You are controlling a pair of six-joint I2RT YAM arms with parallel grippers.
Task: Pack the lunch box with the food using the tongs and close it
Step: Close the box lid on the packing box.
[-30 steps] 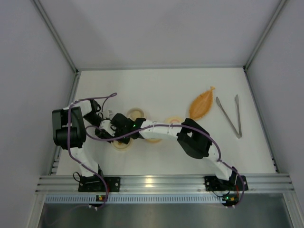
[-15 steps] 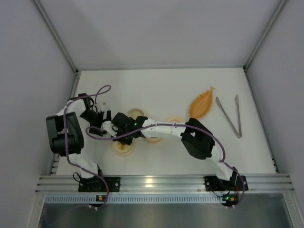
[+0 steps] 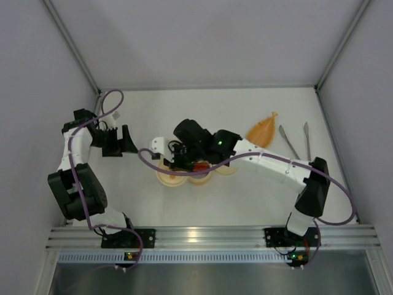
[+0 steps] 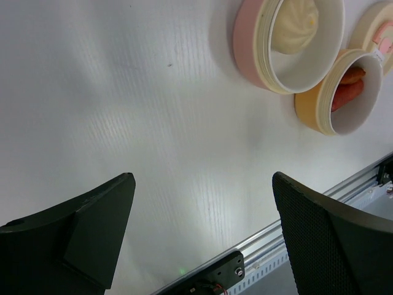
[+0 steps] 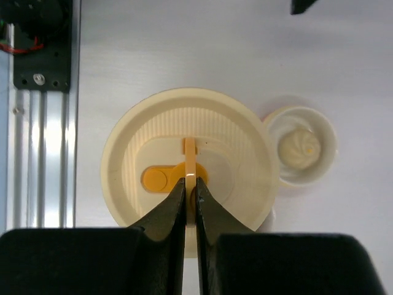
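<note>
The lunch box lies in round parts near the table's middle. In the left wrist view a pink container [image 4: 245, 49] holds the pale beige ball [image 4: 295, 27] of the food, and an orange container [image 4: 310, 107] beside it holds the red-orange piece [image 4: 347, 92]. My right gripper [image 5: 190, 181] is shut on the thin upright handle of the cream lid [image 5: 135, 153], above the containers [image 3: 169, 179]. The ball [image 5: 299, 147] shows below it to the right. My left gripper [image 4: 202, 178] stands open and empty, left of the containers [image 3: 131, 142]. The tongs [image 3: 296, 149] lie at the right.
An orange leaf-shaped dish [image 3: 260, 131] lies just left of the tongs. A third cream round part [image 3: 228, 169] sits to the right of the two containers. The aluminium rail [image 3: 202, 235] runs along the near edge. Grey walls close in the table on three sides.
My left gripper has opened and drawn back to the left, away from the containers. The right arm has swung its elbow out to the right, its gripper still shut on the lid's handle.
</note>
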